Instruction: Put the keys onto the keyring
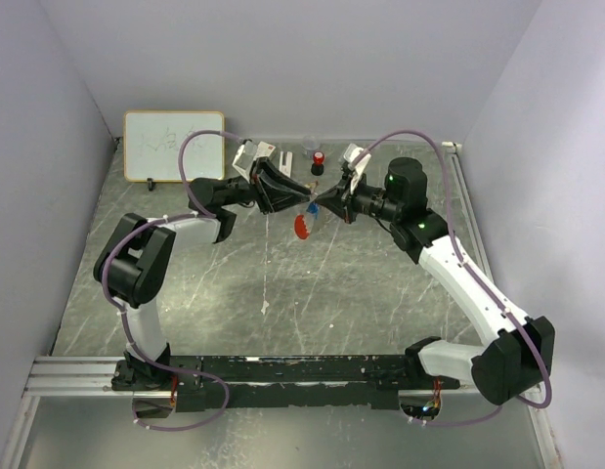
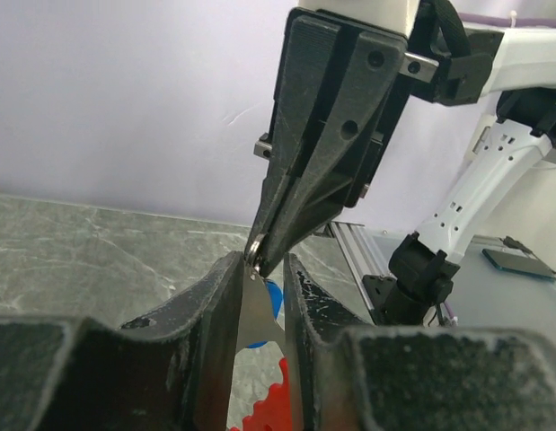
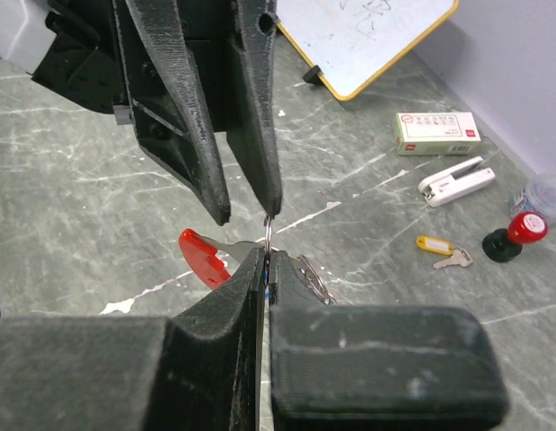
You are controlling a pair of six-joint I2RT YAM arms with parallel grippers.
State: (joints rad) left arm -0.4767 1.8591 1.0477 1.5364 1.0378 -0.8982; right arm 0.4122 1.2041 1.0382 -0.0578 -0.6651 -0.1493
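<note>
The left end effector [image 3: 247, 214] is raised above the worktop [image 3: 98, 126]. Its fingers [image 2: 210, 314] stand narrowly apart with nothing between them. They are not pressing on any key blade. Just to the right is the keyring [image 1: 304, 227], also held in the air, with its red tag [image 3: 201, 258] hanging free below the point where the two sets of tips meet. The right end effector [image 3: 267, 260] is clamped tip-to-tip on the keyring's thin silvery loop. The main risk is that loop sliding or rotating in so slight a pinch. A small sideways push from a key could twist it out, and the swinging tag would add to the pull. Because the tips of the two end effectors nearly touch, a slightly misaimed advance could knock them together and drop both key and keyring onto the worktop. A weak hold on a key's blade would let the key tilt and miss the opening. Just behind the tips, the yellow-tagged key [image 3: 442, 251] lies on the worktop and has not yet been threaded.
</note>
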